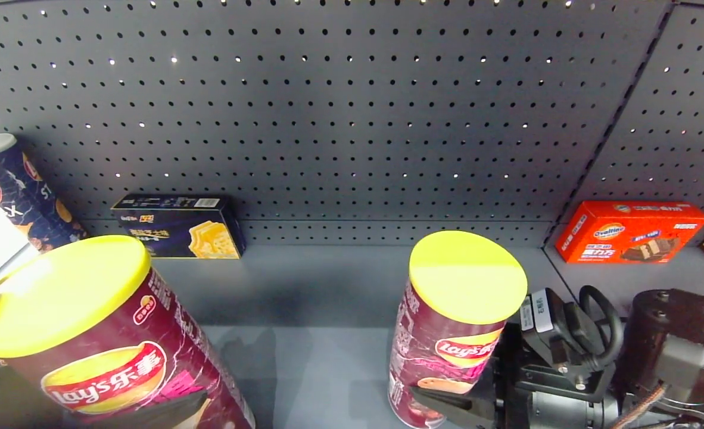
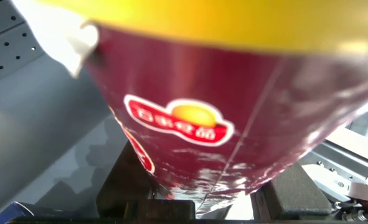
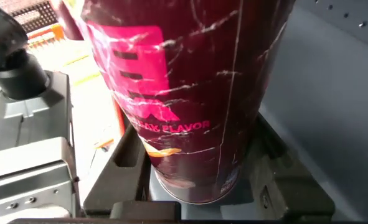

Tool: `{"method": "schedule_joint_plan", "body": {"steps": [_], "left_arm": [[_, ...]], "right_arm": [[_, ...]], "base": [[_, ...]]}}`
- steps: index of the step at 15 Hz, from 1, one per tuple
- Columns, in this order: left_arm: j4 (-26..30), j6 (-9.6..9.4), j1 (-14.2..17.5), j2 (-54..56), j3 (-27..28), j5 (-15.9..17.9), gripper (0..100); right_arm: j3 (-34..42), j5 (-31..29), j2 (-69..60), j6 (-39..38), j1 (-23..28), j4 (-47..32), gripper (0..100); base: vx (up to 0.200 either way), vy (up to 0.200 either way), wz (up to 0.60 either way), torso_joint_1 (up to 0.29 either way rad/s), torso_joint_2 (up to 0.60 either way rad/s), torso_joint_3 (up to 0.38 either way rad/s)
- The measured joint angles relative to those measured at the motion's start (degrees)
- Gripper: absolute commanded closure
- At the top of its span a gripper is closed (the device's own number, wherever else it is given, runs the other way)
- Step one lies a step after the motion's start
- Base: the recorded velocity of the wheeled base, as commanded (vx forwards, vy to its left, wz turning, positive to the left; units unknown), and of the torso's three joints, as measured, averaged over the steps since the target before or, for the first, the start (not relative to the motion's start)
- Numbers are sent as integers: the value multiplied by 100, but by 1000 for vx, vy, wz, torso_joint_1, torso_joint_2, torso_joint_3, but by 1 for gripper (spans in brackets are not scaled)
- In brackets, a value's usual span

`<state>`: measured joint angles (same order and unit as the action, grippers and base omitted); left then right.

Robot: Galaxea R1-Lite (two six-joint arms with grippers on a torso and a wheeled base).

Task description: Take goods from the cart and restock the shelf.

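Since the left gripper [image 2: 202, 202] and right gripper [image 3: 196, 186] each clamp a maroon cardboard crisp tube with a yellow plastic lid, the left tube [image 1: 90, 333] at lower left, the right tube [image 1: 453, 322] at lower centre-right, shelving seems in hand: next, stand both on the grey metal shelf [image 1: 304, 298], then release.

The right arm [image 1: 673, 351] is black, with a round housing [image 1: 679, 310] studded with small screws and a grey block [image 1: 676, 357] below it. A black cable [image 1: 602, 322] loops beside a white label [image 1: 536, 313], and a braided brownish cable [image 1: 641, 405] runs lower down. The jaws are matt black and blocky, their base cut with rectangular slots [image 3: 124, 155].
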<state>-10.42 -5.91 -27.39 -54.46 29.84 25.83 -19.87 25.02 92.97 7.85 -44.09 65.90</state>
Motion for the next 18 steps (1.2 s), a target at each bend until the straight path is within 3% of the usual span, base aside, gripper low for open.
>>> {"method": "schedule_joint_plan", "body": {"steps": [3,4,12,18], "left_arm": [[0,1,5,5,0,-30,100],[2,1,0,5,-2,-35,100],[-16,1,-11,5,-107,-27,100],[-46,1,-11,7,-179,-18,100]], "right_arm": [[-24,2,332,5,7,285,100],[-35,5,406,17,7,316,0],[6,-13,304,29,18,318,0],[174,7,-1078,6,77,-110,0]], "base": [[0,0,0,0,0,0],[0,0,0,0,0,0],[0,0,0,0,0,0],[0,0,0,0,0,0]]}}
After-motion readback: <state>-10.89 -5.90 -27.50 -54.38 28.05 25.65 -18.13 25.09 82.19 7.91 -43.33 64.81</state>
